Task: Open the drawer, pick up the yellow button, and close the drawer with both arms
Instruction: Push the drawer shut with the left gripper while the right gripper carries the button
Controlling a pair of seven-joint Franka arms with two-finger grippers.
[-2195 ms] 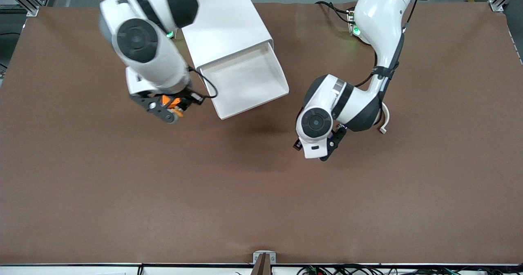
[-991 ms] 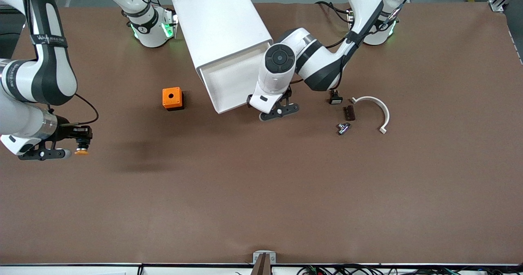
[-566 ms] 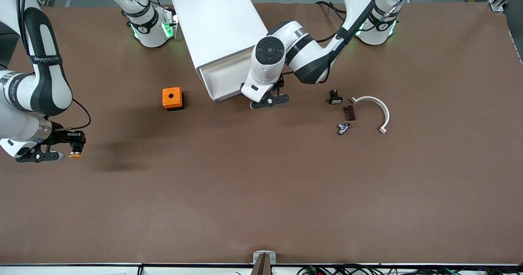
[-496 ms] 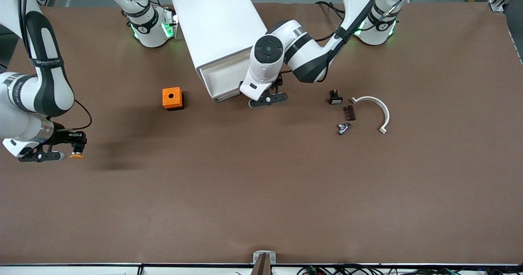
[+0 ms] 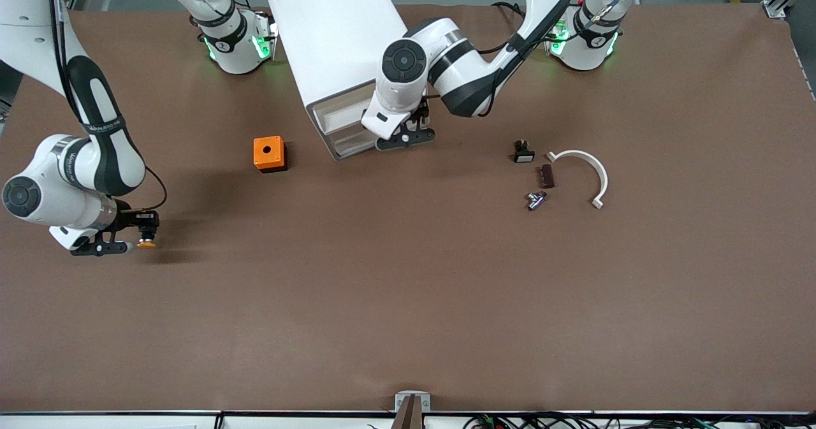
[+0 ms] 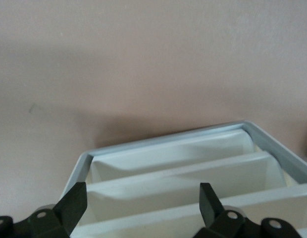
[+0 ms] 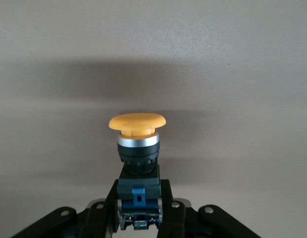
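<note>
The white cabinet (image 5: 338,40) stands at the robots' edge of the table. Its uppermost drawer (image 5: 333,116) sticks out only a little. My left gripper (image 5: 405,139) is open with its fingers (image 6: 74,206) spread against the drawer fronts (image 6: 158,218). My right gripper (image 5: 131,245) is low over the table toward the right arm's end. It is shut on the button (image 5: 147,245). In the right wrist view the fingers (image 7: 166,198) clamp the button's black-and-blue body, and its orange-yellow cap (image 7: 137,121) points away from the gripper (image 7: 138,196).
An orange cube with a hole (image 5: 268,153) sits beside the cabinet front. Toward the left arm's end lie a small black part with a white face (image 5: 523,153), a brown piece (image 5: 546,176), a metal piece (image 5: 535,199) and a white curved strip (image 5: 590,167).
My left gripper has pushed the drawer into the cabinet until it is almost shut. My right gripper has carried the button lower and well out toward the right arm's end.
</note>
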